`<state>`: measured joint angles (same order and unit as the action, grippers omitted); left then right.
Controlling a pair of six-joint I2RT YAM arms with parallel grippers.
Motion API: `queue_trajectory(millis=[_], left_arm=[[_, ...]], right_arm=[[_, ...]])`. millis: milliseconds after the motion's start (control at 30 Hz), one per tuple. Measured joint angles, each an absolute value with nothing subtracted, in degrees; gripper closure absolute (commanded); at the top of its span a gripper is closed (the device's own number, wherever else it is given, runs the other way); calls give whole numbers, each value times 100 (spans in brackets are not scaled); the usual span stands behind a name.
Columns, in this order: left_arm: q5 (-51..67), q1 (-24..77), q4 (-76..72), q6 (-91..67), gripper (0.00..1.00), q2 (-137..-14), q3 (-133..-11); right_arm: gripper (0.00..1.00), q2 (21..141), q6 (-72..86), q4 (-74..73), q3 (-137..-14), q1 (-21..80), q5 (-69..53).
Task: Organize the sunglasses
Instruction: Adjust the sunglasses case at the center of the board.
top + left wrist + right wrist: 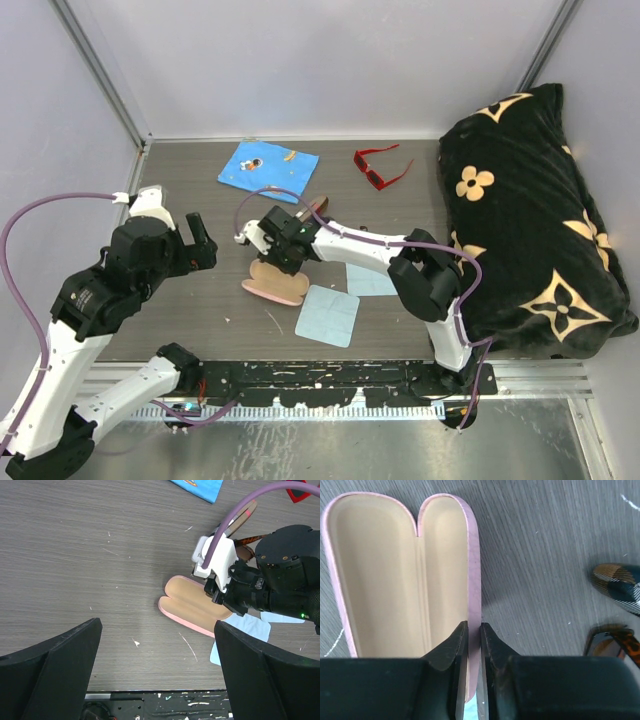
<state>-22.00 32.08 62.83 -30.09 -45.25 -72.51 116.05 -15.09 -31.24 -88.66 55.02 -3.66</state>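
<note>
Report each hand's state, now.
Left hand: open, holding nothing.
Right hand: closed on the side wall of the open pink glasses case.

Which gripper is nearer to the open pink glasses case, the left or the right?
Right. The right gripper pinches a side wall of the pink glasses case; the left gripper hangs open, well apart.

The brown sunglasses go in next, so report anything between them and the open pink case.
Nothing lies between the brown sunglasses and the pink case, open and empty; but the right end effector grips the case's wall on that side.
</note>
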Motion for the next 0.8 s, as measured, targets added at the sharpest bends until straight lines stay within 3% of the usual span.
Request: queue_trajectory(millis=[233, 567, 667, 800], left_arm=[[-2182, 3208, 6283, -2910, 3, -4525, -7251], [-2182, 3208, 6287, -2875, 3, -4512, -7264], [-2185, 3208, 6289, -2858, 3, -4491, -7266], [-2189, 3208, 6296, -2801, 3, -4471, -7288]], right_arm=[[86, 11664, -2532, -3232, -9085, 5498, -191], [80, 11946, -3944, -3481, -9557, 5203, -274], [74, 11990, -4222, -3607, -9695, 5131, -333], [58, 12001, -4370, -3656, -9819, 5074, -432]])
